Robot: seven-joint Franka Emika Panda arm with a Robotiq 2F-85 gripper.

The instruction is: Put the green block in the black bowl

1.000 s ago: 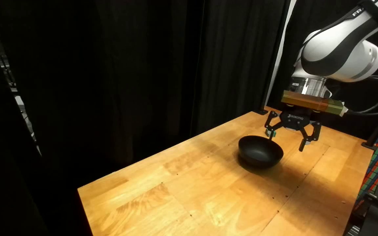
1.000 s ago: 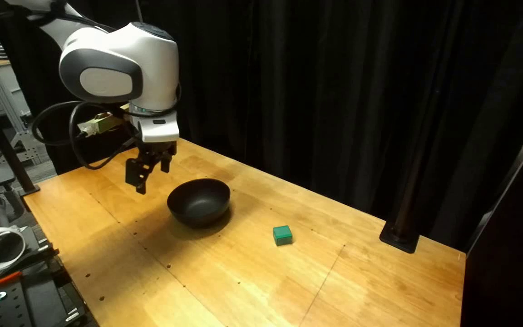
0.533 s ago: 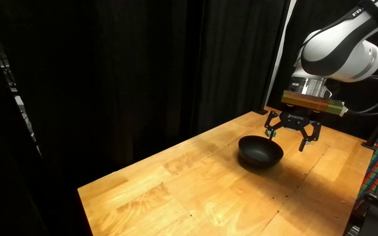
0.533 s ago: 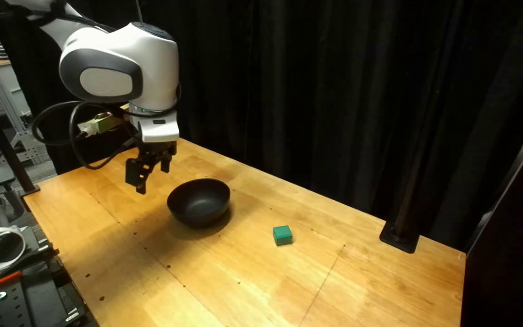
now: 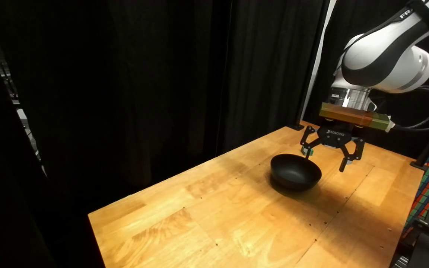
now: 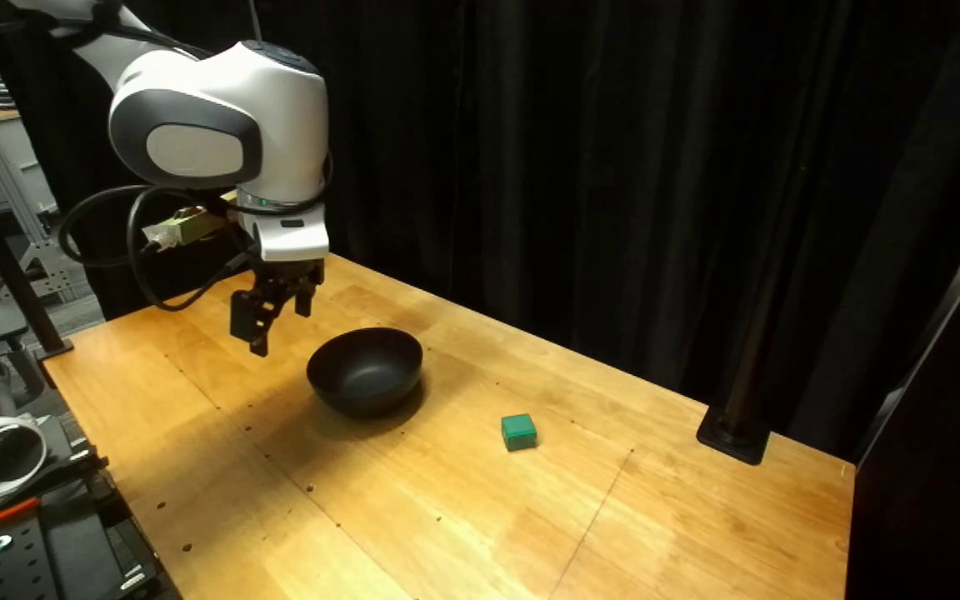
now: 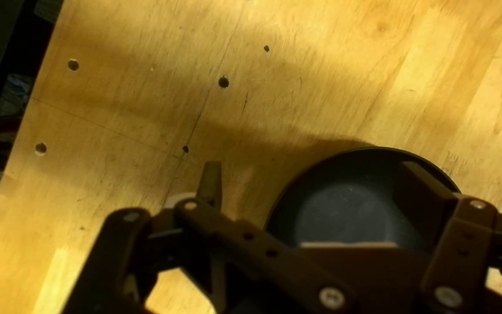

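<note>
Gripper [image 5: 324, 162]: fingers [image 7: 210, 183] spread wide, nothing held between them; raised off the desk [image 6: 413, 492], at the left of the frame in an exterior view.
Green block [image 6: 519, 432]: on the desk, just right of centre in the lower half in an exterior view, well apart from the gripper; out of sight in the wrist view.
Black bowl [image 6: 366, 375]: upright on the desk, nothing visible inside, lying between gripper and block in an exterior view; lower right in the wrist view, where one finger shows in front of it.
Pick of the block: not yet made; the step in hand looks like the approach.
Next move for the gripper: probably travel past the bowl, line up over the block, descend with a finger on either side, then close.
Bowl's rim: a low path might clip it, so height seems wise.
Drop into the bowl: due after grasp and lift.
</note>
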